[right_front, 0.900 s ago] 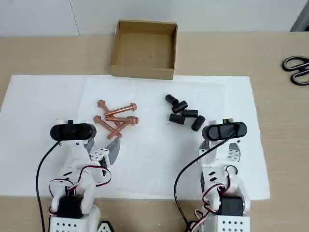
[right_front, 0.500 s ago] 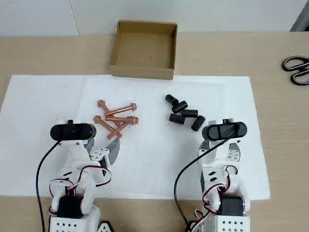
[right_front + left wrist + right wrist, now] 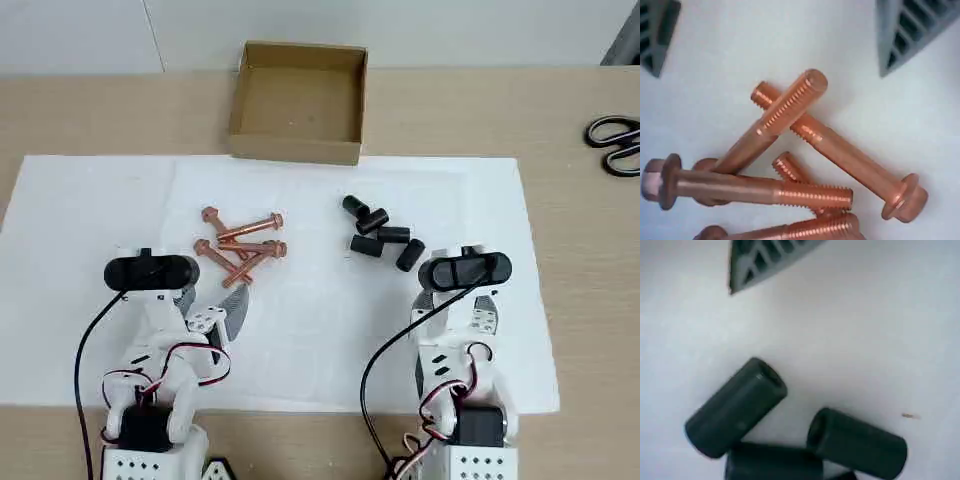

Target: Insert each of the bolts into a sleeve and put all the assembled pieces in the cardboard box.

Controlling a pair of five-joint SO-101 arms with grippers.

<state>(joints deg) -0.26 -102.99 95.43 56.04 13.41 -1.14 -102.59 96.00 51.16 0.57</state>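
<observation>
White paper [image 3: 300,330] bears threaded bolts [image 3: 840,150], perhaps five sleeves [image 3: 392,235].

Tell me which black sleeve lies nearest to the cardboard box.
The sleeve at the cluster's far end, uppermost in the high view; the other four lie farther from the cardboard box.

No legible text or markings

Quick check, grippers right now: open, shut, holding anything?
Left gripper: open, empty, near the bolts.
Right gripper: open, empty, near the sleeves.
</observation>
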